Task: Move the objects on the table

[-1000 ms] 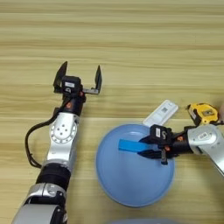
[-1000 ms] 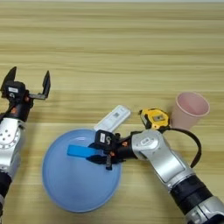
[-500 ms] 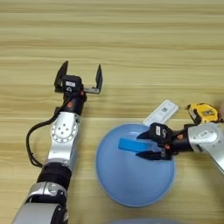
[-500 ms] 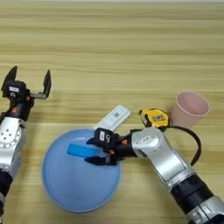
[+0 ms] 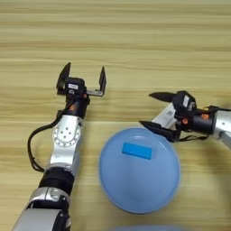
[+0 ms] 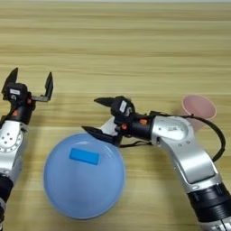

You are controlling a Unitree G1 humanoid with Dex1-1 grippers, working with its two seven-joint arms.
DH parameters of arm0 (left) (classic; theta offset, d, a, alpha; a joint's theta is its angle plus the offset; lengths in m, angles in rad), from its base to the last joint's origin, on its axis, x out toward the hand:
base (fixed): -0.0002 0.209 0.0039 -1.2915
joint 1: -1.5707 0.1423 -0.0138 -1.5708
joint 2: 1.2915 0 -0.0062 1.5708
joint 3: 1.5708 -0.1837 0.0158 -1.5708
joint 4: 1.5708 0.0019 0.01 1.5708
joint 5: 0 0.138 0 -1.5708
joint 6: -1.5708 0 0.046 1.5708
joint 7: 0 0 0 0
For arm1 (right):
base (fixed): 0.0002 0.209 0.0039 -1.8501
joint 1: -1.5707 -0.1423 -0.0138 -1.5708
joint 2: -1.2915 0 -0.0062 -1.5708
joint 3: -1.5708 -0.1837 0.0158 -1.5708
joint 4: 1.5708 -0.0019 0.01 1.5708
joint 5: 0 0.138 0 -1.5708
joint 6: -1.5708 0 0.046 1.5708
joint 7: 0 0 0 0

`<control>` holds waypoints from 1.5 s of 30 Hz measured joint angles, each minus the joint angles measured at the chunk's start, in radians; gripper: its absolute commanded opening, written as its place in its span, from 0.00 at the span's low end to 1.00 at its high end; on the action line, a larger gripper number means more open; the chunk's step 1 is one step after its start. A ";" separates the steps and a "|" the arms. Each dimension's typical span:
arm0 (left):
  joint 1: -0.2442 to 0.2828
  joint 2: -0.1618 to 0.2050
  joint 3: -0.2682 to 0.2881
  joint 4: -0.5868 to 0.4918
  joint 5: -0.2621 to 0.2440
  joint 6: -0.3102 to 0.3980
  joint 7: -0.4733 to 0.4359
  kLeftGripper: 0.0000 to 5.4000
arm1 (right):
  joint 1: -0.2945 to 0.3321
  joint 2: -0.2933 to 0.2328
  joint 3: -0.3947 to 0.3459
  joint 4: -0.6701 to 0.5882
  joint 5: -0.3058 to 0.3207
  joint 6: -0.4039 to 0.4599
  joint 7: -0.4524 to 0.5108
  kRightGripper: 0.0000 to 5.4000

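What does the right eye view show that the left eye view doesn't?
Only the right eye view shows the pink plastic cup at the right. Only the left eye view shows the left arm's black cable loop. Both show the round light-blue plate holding the small blue block, the open right hand and the open left hand.

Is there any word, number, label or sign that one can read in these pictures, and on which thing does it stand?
None can be read.
Blue block on the plate: plain, no marks.
Pink cup: no print visible.
White remote, partly hidden behind the open right gripper: any marks are too blurred to read.
Left gripper: open, no readable label.
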 measured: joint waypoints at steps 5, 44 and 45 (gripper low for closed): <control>-0.002 0.001 -0.003 0.001 0.000 -0.002 0.000 1.00 | 0.045 0.018 -0.143 -0.084 0.087 0.026 -0.110 1.00; -0.036 0.009 -0.009 0.053 0.000 -0.010 0.002 1.00 | 0.422 0.146 -0.619 0.271 0.199 -0.304 -0.287 1.00; -0.037 0.009 -0.009 0.058 0.000 -0.011 0.002 1.00 | 0.424 0.146 -0.615 0.273 0.198 -0.314 -0.283 1.00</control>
